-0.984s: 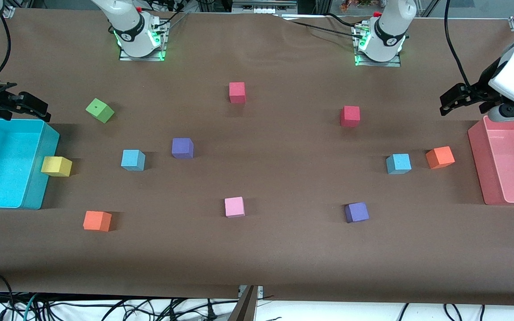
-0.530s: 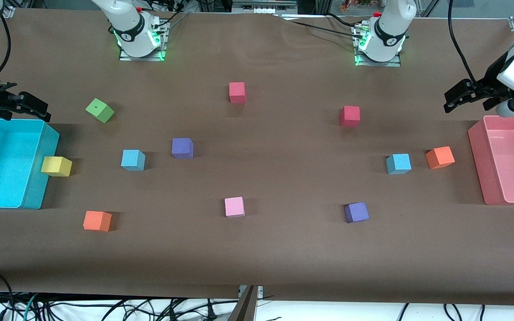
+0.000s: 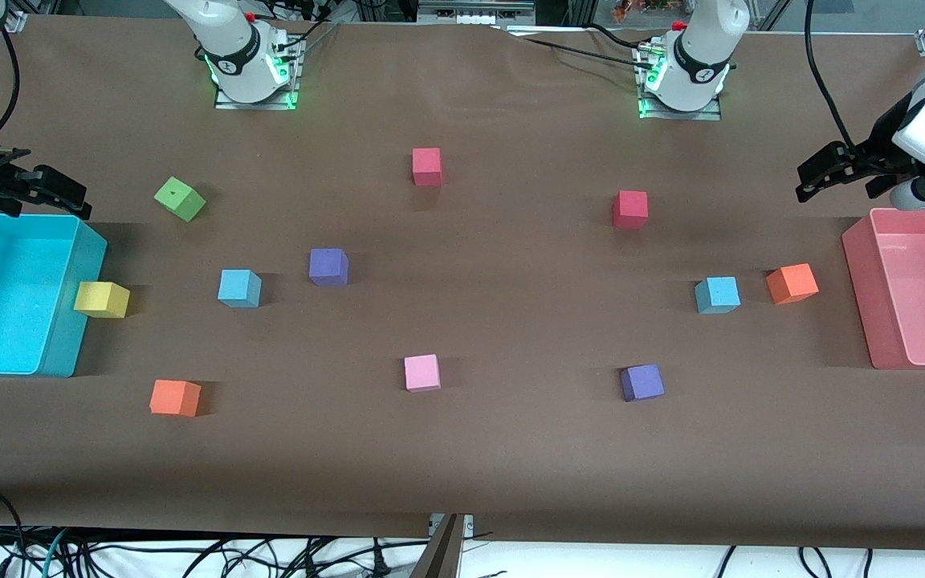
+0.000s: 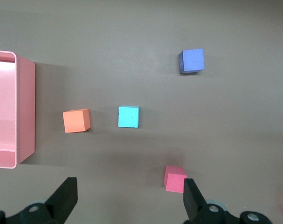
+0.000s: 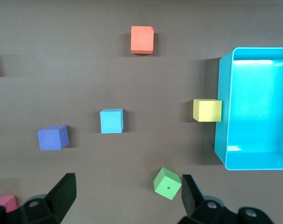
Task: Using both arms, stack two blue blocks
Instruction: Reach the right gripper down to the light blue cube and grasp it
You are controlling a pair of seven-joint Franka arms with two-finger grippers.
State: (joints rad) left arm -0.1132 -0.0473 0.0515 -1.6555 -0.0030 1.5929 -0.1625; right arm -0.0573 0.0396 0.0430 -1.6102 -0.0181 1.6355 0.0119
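Observation:
Two sky-blue blocks lie on the brown table, apart from each other. One blue block (image 3: 239, 287) (image 5: 111, 121) lies toward the right arm's end, beside a purple cube. The other blue block (image 3: 717, 295) (image 4: 128, 116) lies toward the left arm's end, next to an orange cube. My left gripper (image 3: 830, 172) (image 4: 128, 186) hangs open and empty above the table by the pink bin. My right gripper (image 3: 41, 189) (image 5: 128, 184) hangs open and empty over the table by the turquoise bin's rim.
A turquoise bin (image 3: 73, 321) with a yellow cube (image 3: 101, 299) against it sits at the right arm's end, and a pink bin (image 3: 860, 289) at the left arm's end. Red (image 3: 630, 209), purple (image 3: 328, 266), orange (image 3: 792, 283), green (image 3: 180, 198) and pink (image 3: 421, 372) cubes are scattered about.
The left gripper has shifted slightly toward the bases, off the pink bin's rim. The right arm and all cubes have stayed put.

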